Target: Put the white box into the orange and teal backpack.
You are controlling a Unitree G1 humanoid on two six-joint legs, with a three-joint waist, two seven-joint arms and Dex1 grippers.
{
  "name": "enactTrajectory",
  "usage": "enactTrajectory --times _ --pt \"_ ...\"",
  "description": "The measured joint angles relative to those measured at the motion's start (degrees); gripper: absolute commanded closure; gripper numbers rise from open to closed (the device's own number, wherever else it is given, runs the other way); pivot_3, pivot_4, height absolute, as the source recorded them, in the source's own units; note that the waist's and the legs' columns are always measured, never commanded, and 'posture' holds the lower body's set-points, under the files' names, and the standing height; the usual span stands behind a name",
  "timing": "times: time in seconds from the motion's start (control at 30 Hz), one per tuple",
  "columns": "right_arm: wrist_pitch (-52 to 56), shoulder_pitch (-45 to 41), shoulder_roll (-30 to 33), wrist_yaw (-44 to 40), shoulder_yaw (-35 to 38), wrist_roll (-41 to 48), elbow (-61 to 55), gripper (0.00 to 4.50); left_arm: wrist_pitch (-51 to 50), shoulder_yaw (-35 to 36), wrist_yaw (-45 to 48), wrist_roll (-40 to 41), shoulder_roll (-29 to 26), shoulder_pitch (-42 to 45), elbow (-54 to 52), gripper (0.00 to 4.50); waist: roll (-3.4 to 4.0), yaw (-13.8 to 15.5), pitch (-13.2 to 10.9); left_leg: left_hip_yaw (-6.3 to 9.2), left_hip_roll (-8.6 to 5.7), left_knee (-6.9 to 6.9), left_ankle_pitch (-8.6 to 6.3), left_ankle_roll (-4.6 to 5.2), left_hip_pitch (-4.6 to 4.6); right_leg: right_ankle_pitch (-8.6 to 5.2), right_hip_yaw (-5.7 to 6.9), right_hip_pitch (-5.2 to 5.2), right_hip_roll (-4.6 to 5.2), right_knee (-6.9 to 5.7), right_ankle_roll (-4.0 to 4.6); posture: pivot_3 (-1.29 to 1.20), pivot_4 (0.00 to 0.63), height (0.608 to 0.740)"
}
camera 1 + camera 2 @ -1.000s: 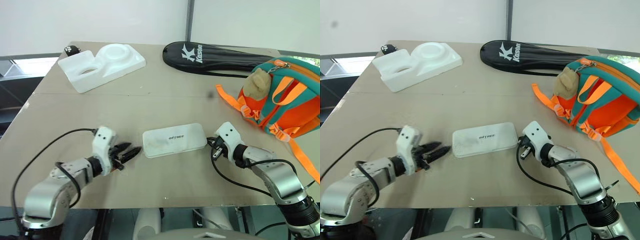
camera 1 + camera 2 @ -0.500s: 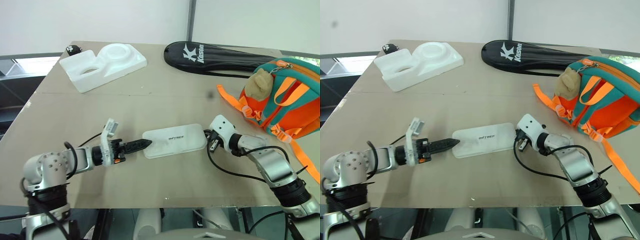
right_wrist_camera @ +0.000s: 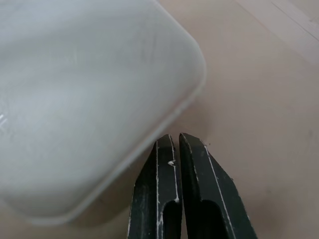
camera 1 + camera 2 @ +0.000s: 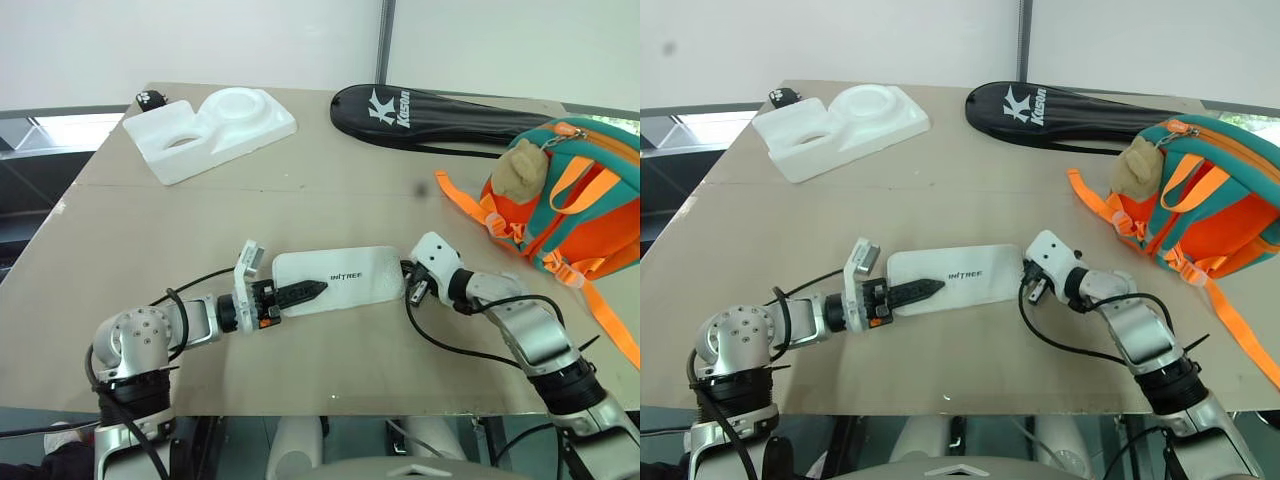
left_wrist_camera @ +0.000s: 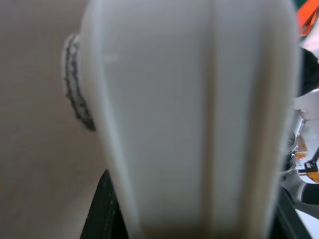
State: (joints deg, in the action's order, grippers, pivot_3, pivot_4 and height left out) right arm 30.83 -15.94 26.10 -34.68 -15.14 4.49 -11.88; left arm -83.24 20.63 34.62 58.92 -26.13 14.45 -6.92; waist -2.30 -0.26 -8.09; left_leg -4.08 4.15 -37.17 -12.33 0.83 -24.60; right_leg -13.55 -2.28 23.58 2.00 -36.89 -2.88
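Note:
The white box (image 4: 345, 278) lies flat in the table's front half, with small dark lettering on top. My left gripper (image 4: 316, 290) reaches in from the left and is shut on the box's left end, one black finger lying across its top. The left wrist view has the white box (image 5: 199, 114) held between two black fingers (image 5: 102, 211). My right gripper (image 4: 410, 288) is shut, and its fingertips (image 3: 169, 149) touch the box's right corner. The orange and teal backpack (image 4: 585, 215) sits at the right edge with a beige plush toy (image 4: 520, 168) on it, apart from both grippers.
A long black racket bag (image 4: 440, 110) lies at the back right. A chunky white styrofoam piece (image 4: 210, 128) sits at the back left, with a small black object (image 4: 150, 98) behind it. Orange straps (image 4: 610, 320) trail from the backpack toward the table's front right.
My left gripper moved right onto the box's left end and closed on it. The box shifted slightly left. My right gripper stayed shut at the box's right end.

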Motion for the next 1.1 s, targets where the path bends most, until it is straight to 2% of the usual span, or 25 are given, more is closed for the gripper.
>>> enactTrajectory --times 0.07,0.13,0.17,0.23,0.27,0.33,0.43,0.53,0.6,0.67,0.77,0.87,0.97,1.1 --pt "2.03 2.46 0.26 0.18 3.31 1.98 -3.34 4.5 0.12 0.24 -0.35 0.36 0.14 -0.19 -0.18 3.42 0.0 -0.06 0.0 0.0 0.0 -0.01 0.0 0.0 0.01 0.0 -0.01 0.0 0.0 0.0 0.0 0.0 0.15 0.74" --pt "5.93 4.69 0.38 0.15 8.77 6.32 -7.73 3.98 0.16 0.49 -1.1 0.96 0.61 0.01 -0.43 3.42 0.01 -0.06 -0.01 0.02 0.0 -0.01 0.0 0.0 -0.01 0.0 0.0 0.0 0.0 -0.01 0.0 0.0 0.15 0.74" --pt "9.08 7.94 0.4 -0.08 15.48 11.35 -13.18 3.66 0.22 0.83 -1.74 1.48 1.28 -0.01 -0.81 3.42 0.04 0.2 -0.02 0.03 0.0 -0.01 0.0 0.0 -0.04 0.0 0.01 0.01 0.01 -0.01 0.0 0.0 0.15 0.74" --pt "13.1 13.86 3.32 -1.15 26.08 17.54 -21.23 2.84 1.18 1.45 -2.94 1.81 1.78 0.39 -1.05 3.42 0.01 0.88 -0.01 0.05 0.0 0.03 -0.01 -0.01 -0.09 0.02 0.04 0.02 0.0 0.04 -0.04 0.0 0.15 0.74" --pt "13.53 14.48 3.64 -1.21 27.44 18.14 -22.06 2.45 1.4 1.49 -3.14 1.81 1.8 0.48 -1.11 3.42 0.01 0.93 -0.02 0.05 0.0 0.05 -0.01 -0.01 -0.1 0.01 0.05 0.03 0.0 0.05 -0.03 0.0 0.15 0.74" --pt "17.58 18.65 4.28 -0.98 36.33 24.32 -27.06 1.65 2.65 1.54 -4.37 1.69 2.14 1.45 -1.01 3.42 0.02 0.95 -0.02 0.06 0.01 0.09 -0.01 0.0 -0.06 -0.01 0.04 0.03 -0.02 0.06 0.0 0.0 0.15 0.74" --pt "25.16 23.99 4.95 0.19 49.91 37.54 -32.51 0.23 3.88 1.03 -5.73 1.53 3.35 3.99 -0.13 3.42 0.04 0.94 -0.03 0.07 0.02 0.05 -0.01 0.0 -0.06 -0.01 0.03 0.01 -0.04 0.05 0.01 0.0 0.15 0.74" --pt "31.61 28.38 8.61 2.51 58.86 47.06 -33.41 0.18 5.29 0.15 -6.35 0.64 3.34 6.48 1.12 3.42 0.01 0.7 -0.02 0.0 0.01 0.02 -0.01 0.01 0.0 -0.01 -0.06 -0.01 -0.03 0.06 0.01 0.0 0.15 0.74" --pt "32.73 27.82 9.64 5.38 59.69 47.68 -32.91 0.18 5.73 -1.08 -6.35 0.14 3.41 7.28 1.45 3.42 0.01 0.21 -0.01 -0.01 0.01 0.0 -0.01 0.01 0.0 0.0 -0.08 0.0 -0.03 0.06 0.01 0.0 0.15 0.74" --pt "32.71 23.71 9.7 10.69 59.23 45.79 -30.66 0.18 6.45 -2.22 -6.4 -0.45 3.82 7.94 1.69 3.42 0.01 -0.45 -0.01 -0.01 0.0 -0.02 -0.01 0.01 -0.01 0.0 -0.09 0.01 -0.03 0.06 0.01 0.0 0.15 0.74" --pt "29.19 15.73 9.56 18.0 55.03 38.89 -24.13 0.18 7.68 -3.61 -6.69 -1.31 4.25 8.59 1.65 3.42 0.01 -0.66 -0.01 0.01 -0.02 0.04 -0.01 0.01 -0.04 -0.01 -0.11 0.06 -0.07 0.06 0.01 0.0 0.15 0.74" --pt "24.18 8.09 7.7 20.14 46.36 34.04 -17.38 0.18 8.18 -3.72 -7.58 -1.49 4.61 9.35 1.59 3.42 0.04 -0.53 -0.03 0.07 -0.01 0.15 0.0 0.01 -0.08 0.06 -0.08 0.09 -0.14 0.06 -0.12 0.0 0.15 0.74" --pt "20.82 3.25 6.36 20.88 41.79 30.95 -12.39 0.18 8.66 -3.43 -8.08 -1.48 4.74 9.42 1.38 3.42 0.06 -0.5 -0.04 0.04 -0.01 0.16 0.0 0.01 -0.1 0.12 -0.09 0.1 -0.13 0.09 -0.23 0.0 0.15 0.74" --pt "13.64 -3.46 4.42 21.04 37.82 26.87 -5.49 2.0 9.64 -2.88 -8.84 -1.42 4.97 8.01 -0.67 3.42 0.12 -0.36 -0.08 0.02 -0.02 0.13 0.0 0.01 -0.15 0.13 -0.1 0.1 -0.11 0.12 -0.25 0.0 0.15 0.74"
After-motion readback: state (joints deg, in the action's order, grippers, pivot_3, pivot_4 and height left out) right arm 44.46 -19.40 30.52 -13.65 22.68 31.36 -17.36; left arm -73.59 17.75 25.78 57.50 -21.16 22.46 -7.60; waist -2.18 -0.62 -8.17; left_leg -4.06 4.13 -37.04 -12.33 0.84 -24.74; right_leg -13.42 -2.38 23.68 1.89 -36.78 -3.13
